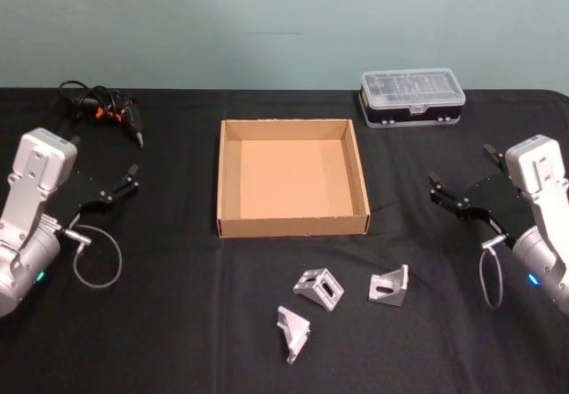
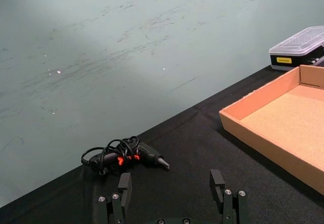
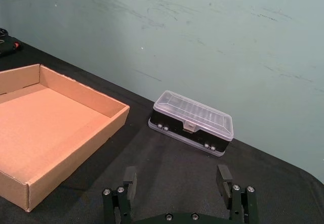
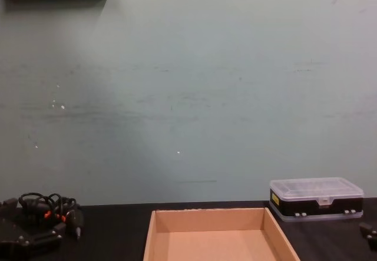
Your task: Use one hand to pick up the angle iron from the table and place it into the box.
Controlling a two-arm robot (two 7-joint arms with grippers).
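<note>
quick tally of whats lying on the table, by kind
angle irons: 3
box: 1
case: 1
corded tool: 1
total: 6

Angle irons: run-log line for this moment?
stage: pre-grasp | left gripper: open, parked | right gripper: open, parked | angle irons: on table | box: empty

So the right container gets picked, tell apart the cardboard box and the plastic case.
The box is tan cardboard, open-topped and empty; the case is black plastic under a shut clear lid. The box is wider; the case sits farther back, rightward. Both rest on the table.
</note>
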